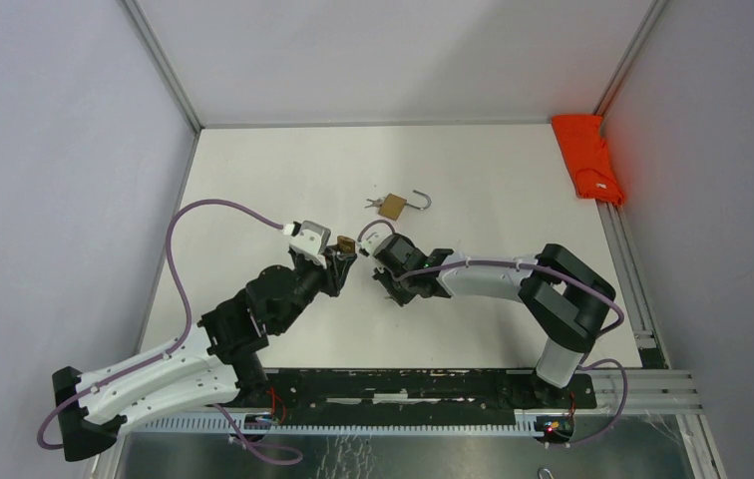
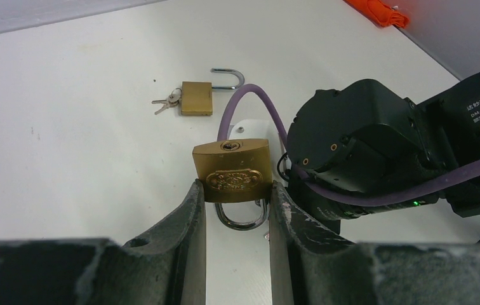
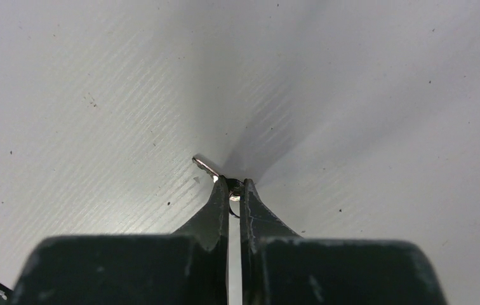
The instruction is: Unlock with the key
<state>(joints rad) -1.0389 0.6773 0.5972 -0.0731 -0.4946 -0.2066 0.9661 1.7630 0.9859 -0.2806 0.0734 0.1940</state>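
White table [image 1: 253, 170] offers open room all round; left jaws pinch padlock [image 2: 231, 171] (shackle between them), right jaws pinch key [image 3: 206, 166].

A brass padlock [image 2: 232, 170] with an embossed face is clamped by its shackle in the left gripper [image 2: 235, 185], keyhole end outward, with its closed shackle toward the wrist. A small silver key [image 3: 207, 168] is pinched by its head in the right gripper [image 3: 234, 184], down at the table top, well below the padlock. Beyond the padlock a second lock [image 2: 197, 98] lies flat, shackle open, with keys [image 2: 166, 100] at its end.
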